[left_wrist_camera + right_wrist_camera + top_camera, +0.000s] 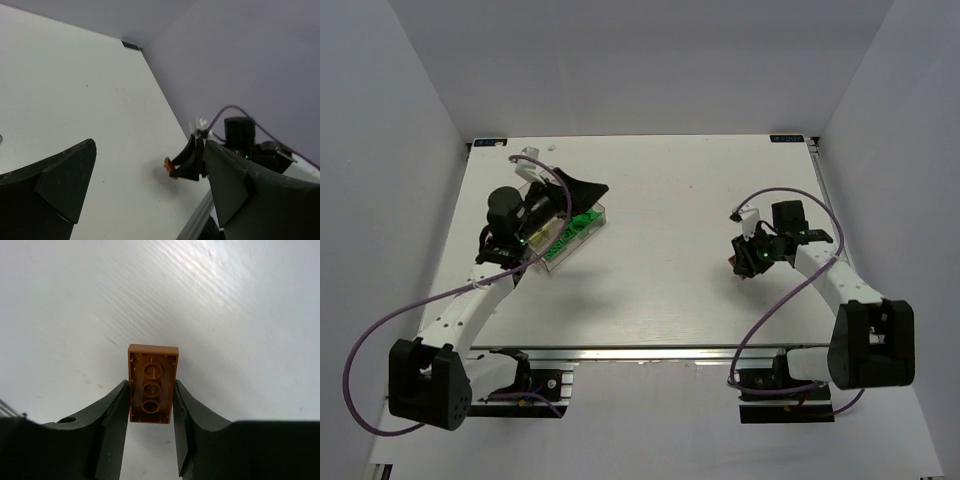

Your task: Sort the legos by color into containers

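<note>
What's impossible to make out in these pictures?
- Top view: the left arm covers most of the tray, so its compartments and brick count are hidden.
- Top view: the orange brick is too small, tucked under the right end effector.
- Left wrist view: the tray falls outside the frame.

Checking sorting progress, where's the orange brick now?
Right wrist view shows the orange brick held in the right gripper, at the right side of the table, far from the tray on the left.

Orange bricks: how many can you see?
1 orange brick: clamped in the right gripper, at the table's right side. Others may be hidden in the tray beneath the left gripper.
</note>
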Controlling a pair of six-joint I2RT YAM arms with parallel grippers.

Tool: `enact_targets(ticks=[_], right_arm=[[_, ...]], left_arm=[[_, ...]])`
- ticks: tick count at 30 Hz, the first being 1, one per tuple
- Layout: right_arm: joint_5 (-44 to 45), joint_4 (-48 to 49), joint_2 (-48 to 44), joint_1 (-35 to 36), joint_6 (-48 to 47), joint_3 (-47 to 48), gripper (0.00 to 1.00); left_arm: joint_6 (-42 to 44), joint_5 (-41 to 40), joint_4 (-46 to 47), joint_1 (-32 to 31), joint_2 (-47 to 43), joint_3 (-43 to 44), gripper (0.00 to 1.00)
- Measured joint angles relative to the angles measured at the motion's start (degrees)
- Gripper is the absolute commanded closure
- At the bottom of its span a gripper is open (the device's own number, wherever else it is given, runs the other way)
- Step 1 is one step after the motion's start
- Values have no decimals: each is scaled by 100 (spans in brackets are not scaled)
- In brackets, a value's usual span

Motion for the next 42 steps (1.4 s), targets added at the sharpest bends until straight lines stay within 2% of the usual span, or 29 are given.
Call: enact_targets(ticks=[7, 13, 17, 22, 33, 42], right_arm=[[-1058, 291, -774, 796, 179, 466, 100], [-1390, 411, -841, 1622, 874, 903, 100], [-1561, 649, -938, 1864, 1309, 999, 100], [-1523, 935, -1128, 2065, 1447, 970, 100], [-789, 1338, -1558, 2741, 1252, 507, 100], [-463, 1445, -1696, 2796, 1147, 428, 100]], left_arm=[[195, 269, -212, -833, 595, 31, 2], [267, 350, -284, -1049, 702, 33, 2], [234, 424, -203, -1169, 857, 33, 3], [166, 503, -164, -1362, 1137, 33, 7], [-31, 719, 0, -1615, 1381, 33, 8], [-155, 761, 175, -1663, 1381, 33, 8]])
